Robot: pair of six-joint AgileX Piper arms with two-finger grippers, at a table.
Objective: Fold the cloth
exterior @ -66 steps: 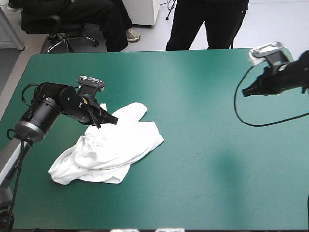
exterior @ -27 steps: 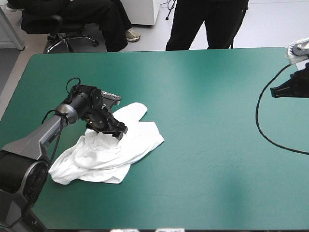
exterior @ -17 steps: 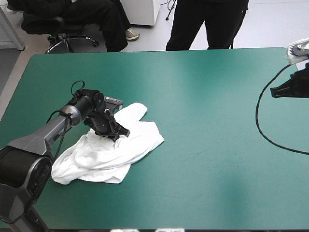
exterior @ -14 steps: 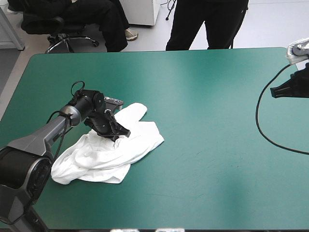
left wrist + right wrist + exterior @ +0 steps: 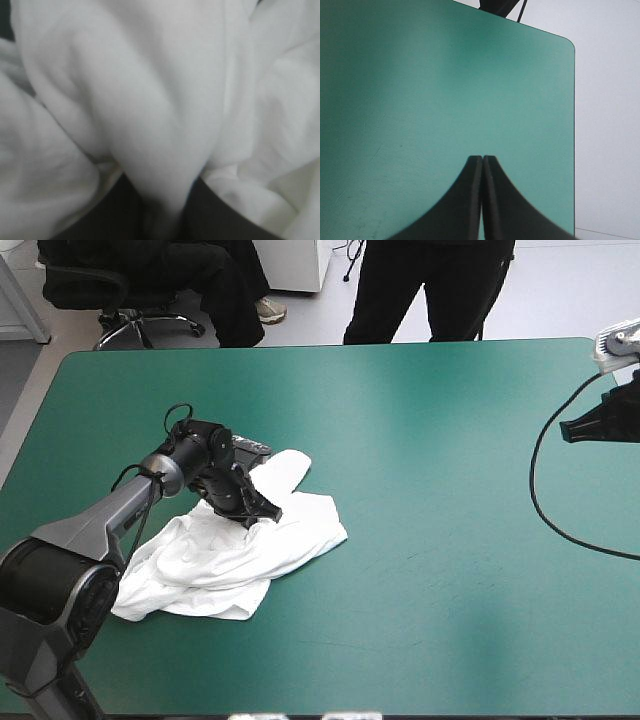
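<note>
- Lying crumpled: the T-shirt (image 5: 235, 550) is a white heap on the left half of the table (image 5: 450, 570), about midway between the near and far edges. One lobe points toward the far edge, and the bulk is bunched toward the near-left corner.
- Left gripper (image 5: 262, 515) is down on the heap's far-middle part. In the left wrist view its black fingers (image 5: 120, 210) are all but closed, with a ridge of white cloth pinched between them.
- Right gripper (image 5: 568, 428) sits at the table's right edge, toward the far-right corner and well apart from the T-shirt. Its fingers are pressed together to a point and it has nothing in hand.
- Step, my read: grabbing a spot to lift or spread the heap. The fold itself is not yet begun.
- Risk: the pinch looks taken mid-heap rather than at a hem or corner. It may catch several layers, so a lift would bring up a wad instead of opening the shirt.
- Risk: the ridge of cloth between the fingers is narrow, so a fast pull could slip it out.
- Risk: with one arm engaged and nothing pinning the far side, a sideways pull would likely drag the whole heap across the teal-green cover.
- Count: one T-shirt, two grippers (one loaded, one free), one table.
</note>
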